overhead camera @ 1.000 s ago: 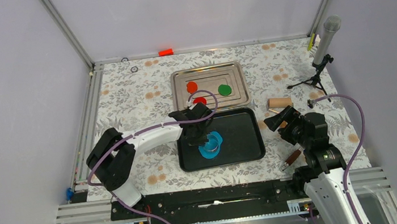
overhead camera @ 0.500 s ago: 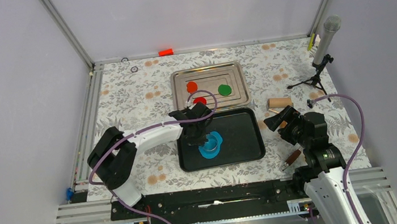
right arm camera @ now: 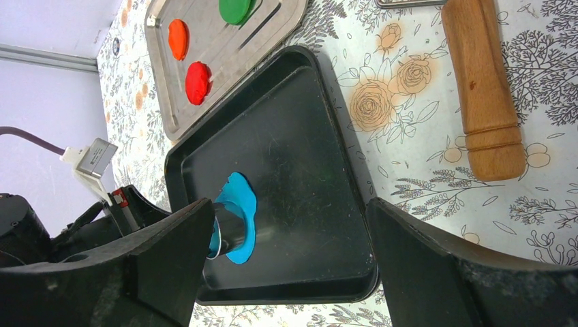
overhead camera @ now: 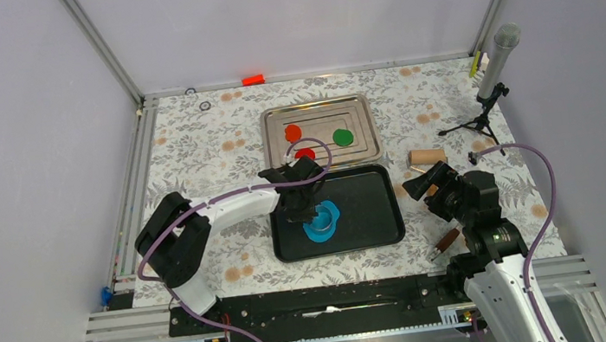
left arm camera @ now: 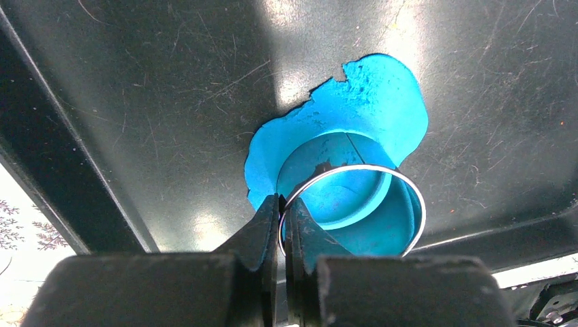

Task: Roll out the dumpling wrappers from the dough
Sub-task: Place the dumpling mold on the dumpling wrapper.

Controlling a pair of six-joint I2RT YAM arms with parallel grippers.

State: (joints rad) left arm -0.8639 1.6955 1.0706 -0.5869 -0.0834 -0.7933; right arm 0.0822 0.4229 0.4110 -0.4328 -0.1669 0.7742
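Observation:
The blue dough (overhead camera: 329,219) lies as a thin ragged sheet on the black tray (overhead camera: 375,214). A metal ring cutter (left arm camera: 354,166) stands on the dough (left arm camera: 382,102), with blue showing inside it. My left gripper (left arm camera: 281,204) is shut on the cutter's rim and sits over the tray's left part (overhead camera: 297,211). Three dumpling wrappers rest on the silver tray (overhead camera: 367,150): an orange-red one (overhead camera: 292,133), a red one (overhead camera: 304,154) and a green one (overhead camera: 342,137). My right gripper (right arm camera: 290,211) is open and holds nothing, to the right of the black tray (overhead camera: 423,182).
A wooden rolling pin (overhead camera: 426,157) lies on the flowered tablecloth right of the trays. A brown-handled tool (overhead camera: 445,243) sits near the right arm's base. A microphone on a small tripod (overhead camera: 492,69) stands at the far right.

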